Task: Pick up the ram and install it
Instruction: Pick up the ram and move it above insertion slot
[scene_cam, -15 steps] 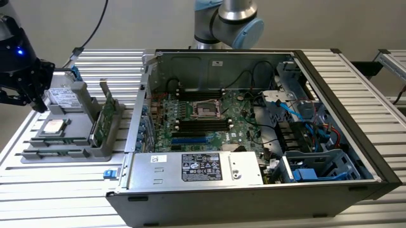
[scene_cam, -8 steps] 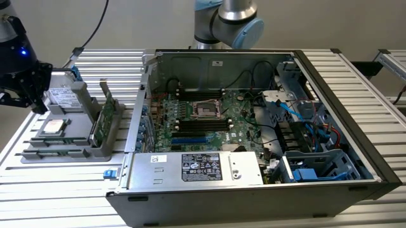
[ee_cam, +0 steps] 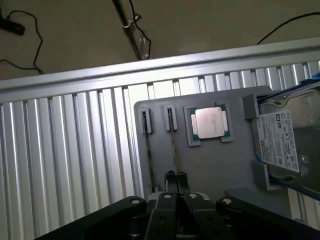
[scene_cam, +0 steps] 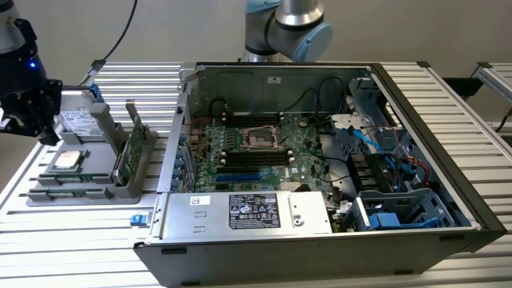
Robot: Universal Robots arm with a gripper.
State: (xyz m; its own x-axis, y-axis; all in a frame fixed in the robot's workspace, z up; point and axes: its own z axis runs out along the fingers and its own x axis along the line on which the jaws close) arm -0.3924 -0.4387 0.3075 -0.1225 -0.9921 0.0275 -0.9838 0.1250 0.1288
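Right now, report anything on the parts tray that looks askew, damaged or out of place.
Nothing stands out. Both ram sticks sit edge-up in their slots on the grey tray, the processor lies flat in its recess, and the hard drive rests in its holder beside it.

One gray holder carries two sticks of ram, an inner ram stick and an outer ram stick, plus one processor chip, one hard drive and one expansion card. One open computer case sits on one slatted counter, with one motherboard and one power supply inside. There is one end effector.
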